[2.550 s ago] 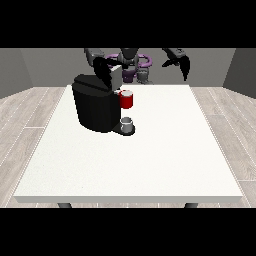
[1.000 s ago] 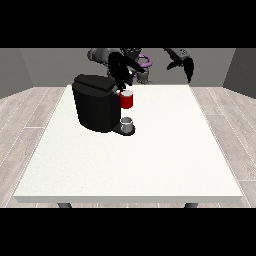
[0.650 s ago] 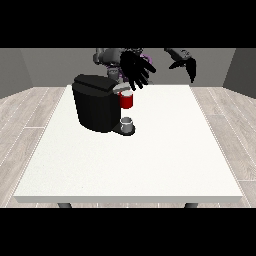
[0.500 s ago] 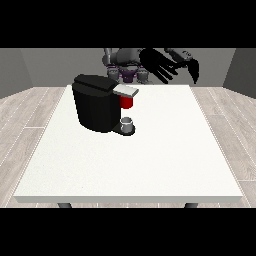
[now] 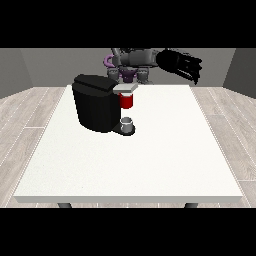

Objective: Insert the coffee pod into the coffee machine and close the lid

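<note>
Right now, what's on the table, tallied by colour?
Black: 1, the coffee machine
Red: 1, a red thing at the machine
Grey: 1, a grey thing at the machine's base
Total: 3

Even, diffuse light falls across the white table (image 5: 150, 165), which reads bright with no glare or hot spots. The black coffee machine (image 5: 95, 102) at 10 o'clock shows almost no surface detail and casts only a faint shadow at its base. Walls behind stay dim grey; edges show no bending
</note>
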Robot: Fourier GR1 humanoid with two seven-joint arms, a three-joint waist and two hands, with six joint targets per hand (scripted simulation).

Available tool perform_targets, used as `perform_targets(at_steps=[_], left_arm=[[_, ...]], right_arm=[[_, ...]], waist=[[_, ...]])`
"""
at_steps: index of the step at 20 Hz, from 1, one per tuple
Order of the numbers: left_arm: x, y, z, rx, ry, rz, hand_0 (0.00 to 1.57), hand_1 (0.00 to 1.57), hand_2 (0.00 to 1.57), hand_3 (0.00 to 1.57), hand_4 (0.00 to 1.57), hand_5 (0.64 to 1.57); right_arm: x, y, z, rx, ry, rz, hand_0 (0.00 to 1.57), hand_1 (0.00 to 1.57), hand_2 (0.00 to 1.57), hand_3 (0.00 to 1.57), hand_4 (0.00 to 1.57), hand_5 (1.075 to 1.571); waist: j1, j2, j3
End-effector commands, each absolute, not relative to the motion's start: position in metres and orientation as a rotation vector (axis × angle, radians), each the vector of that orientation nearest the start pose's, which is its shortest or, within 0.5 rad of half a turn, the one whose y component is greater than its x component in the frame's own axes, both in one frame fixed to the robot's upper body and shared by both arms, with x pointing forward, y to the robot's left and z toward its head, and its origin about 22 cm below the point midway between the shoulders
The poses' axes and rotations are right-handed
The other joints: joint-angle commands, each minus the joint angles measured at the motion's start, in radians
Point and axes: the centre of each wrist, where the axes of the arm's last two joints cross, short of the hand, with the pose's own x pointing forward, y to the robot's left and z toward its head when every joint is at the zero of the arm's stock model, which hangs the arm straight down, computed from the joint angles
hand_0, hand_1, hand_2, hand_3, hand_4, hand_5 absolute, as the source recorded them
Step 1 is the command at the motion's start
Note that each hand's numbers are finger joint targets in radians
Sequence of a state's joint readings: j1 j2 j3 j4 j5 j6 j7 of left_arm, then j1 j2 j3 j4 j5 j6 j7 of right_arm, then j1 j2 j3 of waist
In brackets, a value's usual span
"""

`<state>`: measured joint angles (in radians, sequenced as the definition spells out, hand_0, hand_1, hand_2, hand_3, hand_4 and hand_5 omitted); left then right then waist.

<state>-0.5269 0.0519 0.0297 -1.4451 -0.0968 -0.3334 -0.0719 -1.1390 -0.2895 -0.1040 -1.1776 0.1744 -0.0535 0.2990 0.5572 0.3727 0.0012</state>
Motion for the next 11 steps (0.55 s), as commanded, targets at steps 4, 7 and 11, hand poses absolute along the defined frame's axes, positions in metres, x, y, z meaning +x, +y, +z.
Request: perform_targets(at_steps=[4,7,11], left_arm=[[0.333,0.191,0.098,-0.247,-1.873,-0.559,0.0,0.0,0.0,0.0,0.25,1.571],[0.324,0.217,0.065,-0.206,-1.847,-0.471,0.0,0.0,0.0,0.0,0.27,1.571],[0.321,0.237,0.055,-0.156,-1.814,-0.391,0.0,0.0,0.0,0.0,0.27,1.571]], right_arm=[[0.411,-0.138,0.261,-0.158,-2.041,0.413,0.0,0.0,0.0,0.0,0.0,1.571],[0.4,-0.116,0.243,-0.065,-2.072,0.46,0.0,0.0,0.0,0.0,0.22,1.571],[0.394,-0.09,0.204,0.046,-2.034,0.491,0.0,0.0,0.0,0.0,0.26,1.571]], waist=[[-0.055,-0.08,-0.0013],[-0.122,-0.13,-0.0016],[-0.203,-0.172,-0.0015]])
